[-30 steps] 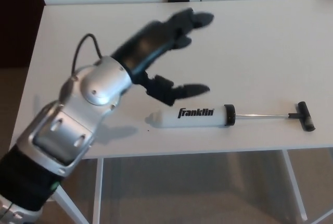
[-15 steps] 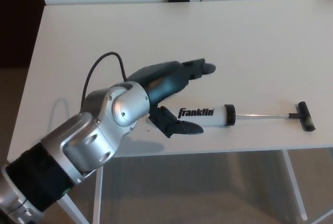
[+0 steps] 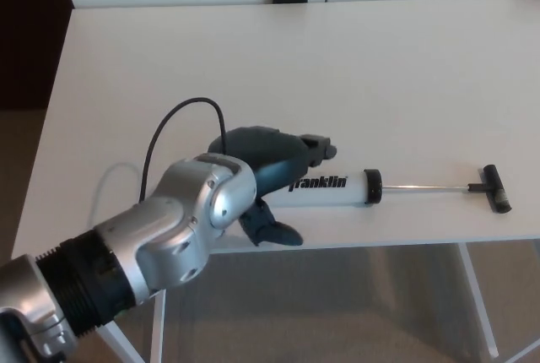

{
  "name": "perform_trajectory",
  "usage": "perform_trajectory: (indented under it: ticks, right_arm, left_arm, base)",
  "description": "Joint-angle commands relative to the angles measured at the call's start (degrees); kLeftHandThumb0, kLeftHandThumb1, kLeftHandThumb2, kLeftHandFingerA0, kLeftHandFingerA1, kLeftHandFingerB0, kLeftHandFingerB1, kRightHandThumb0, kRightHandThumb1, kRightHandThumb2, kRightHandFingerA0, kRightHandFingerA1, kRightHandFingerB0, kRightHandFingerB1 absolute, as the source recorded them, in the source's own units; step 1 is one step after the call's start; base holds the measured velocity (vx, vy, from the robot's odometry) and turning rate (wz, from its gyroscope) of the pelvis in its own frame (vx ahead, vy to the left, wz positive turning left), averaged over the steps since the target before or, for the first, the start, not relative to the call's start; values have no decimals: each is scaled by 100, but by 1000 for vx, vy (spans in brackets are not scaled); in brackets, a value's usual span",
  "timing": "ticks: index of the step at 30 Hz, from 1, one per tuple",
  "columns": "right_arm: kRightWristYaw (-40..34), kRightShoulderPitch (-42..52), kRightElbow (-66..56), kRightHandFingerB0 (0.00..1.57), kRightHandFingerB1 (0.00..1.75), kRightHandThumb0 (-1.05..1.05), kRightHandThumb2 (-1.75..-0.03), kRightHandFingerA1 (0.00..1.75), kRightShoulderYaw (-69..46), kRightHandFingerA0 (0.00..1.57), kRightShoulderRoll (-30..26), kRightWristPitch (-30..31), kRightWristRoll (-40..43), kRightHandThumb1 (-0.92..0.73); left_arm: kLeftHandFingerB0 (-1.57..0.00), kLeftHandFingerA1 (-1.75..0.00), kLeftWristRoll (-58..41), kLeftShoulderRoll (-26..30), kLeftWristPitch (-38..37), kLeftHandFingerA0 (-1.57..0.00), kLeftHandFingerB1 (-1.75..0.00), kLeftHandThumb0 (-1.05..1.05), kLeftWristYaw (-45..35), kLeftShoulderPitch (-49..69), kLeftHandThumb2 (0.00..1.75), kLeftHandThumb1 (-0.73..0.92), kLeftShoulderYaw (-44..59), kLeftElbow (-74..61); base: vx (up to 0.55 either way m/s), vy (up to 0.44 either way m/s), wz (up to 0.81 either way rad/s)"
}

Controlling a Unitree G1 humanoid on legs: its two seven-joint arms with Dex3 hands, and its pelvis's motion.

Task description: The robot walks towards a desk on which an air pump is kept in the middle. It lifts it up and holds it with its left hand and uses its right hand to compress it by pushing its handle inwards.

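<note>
Lying near the front edge of the plain white desk (image 3: 405,76): a white cylindrical air pump (image 3: 333,188) printed "Franklin", thin metal rod drawn out rightward to a black T-handle (image 3: 494,188). Draped over the barrel's left end — the black left hand (image 3: 268,169), fingers (image 3: 316,148) across the top, thumb (image 3: 270,230) below at the desk edge; apart still, not clamped. Right hand out of view.

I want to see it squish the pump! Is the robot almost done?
Not yet. It has reached the desk, and its left robot hand is over the pump's white tube, thumb underneath. The pump lies flat, unlifted. The handle is fully out, unpushed; no right robot hand shows.
</note>
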Motion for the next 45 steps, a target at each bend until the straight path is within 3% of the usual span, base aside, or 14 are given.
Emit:
perform_trajectory:
  ticks: [1,5,6,31,32,34,35,37,38,45]
  right_arm:
    - [414,110,364,77,46,-36,-59,50,-14,99,-163,-888,-10,-61]
    - [411,104,345,77,46,-36,-59,50,5,97,-139,-861,6,-61]
    - [394,124,288,76,46,-37,-59,51,20,99,-125,-855,-9,-60]
    - [370,-27,352,75,47,-38,-60,54,120,101,-185,-1024,-119,-62]
    - [361,-58,370,75,46,-39,-60,53,124,101,-190,-1030,-129,-62]
    - [330,-99,389,75,46,-39,-60,53,138,101,-199,-1034,-147,-62]
    - [307,-96,373,75,47,-37,-60,54,159,101,-195,-1038,-183,-62]
    - [277,-94,359,75,47,-37,-60,54,187,101,-193,-1050,-229,-62]
    - [269,-82,353,75,47,-35,-60,54,191,102,-196,-1063,-242,-62]
    - [233,-55,257,76,47,-38,-60,56,221,102,-231,-1070,-254,-62]
  left_arm:
    - [-9,-39,3069,61,-455,-16,-36,-73,-84,-792,78,47,-1661,576]
    - [-13,-42,2926,-28,-421,-23,-37,-71,33,-759,79,46,-1635,615]
    - [-27,-36,2893,-82,-407,-44,-30,-69,70,-750,58,57,-1648,662]
    - [-30,-38,3085,-559,-493,-51,-30,-63,551,-604,59,62,-1477,1291]
    - [-20,-61,3087,-612,-511,-72,-41,-55,644,-602,81,53,-1442,1363]
    - [-20,-61,3143,-696,-576,-72,-41,-55,762,-584,81,53,-1351,1486]
    - [-38,-101,3194,-776,-644,-95,-44,-37,935,-579,72,45,-1359,1665]
    - [-38,-101,3274,-884,-743,-95,-44,-37,1158,-567,72,45,-1352,1904]
    - [-78,-152,3230,-1031,-698,-76,-54,-33,1059,-553,60,55,-1316,2043]
    - [-76,-147,3203,-1453,-757,-74,-55,-30,1048,-397,59,56,-932,2580]
  base:
    - [0,0,0]
    - [0,0,0]
    - [0,0,0]
    - [0,0,0]
    - [0,0,0]
    - [0,0,0]
    - [0,0,0]
    - [0,0,0]
    - [0,0,0]
    - [0,0,0]
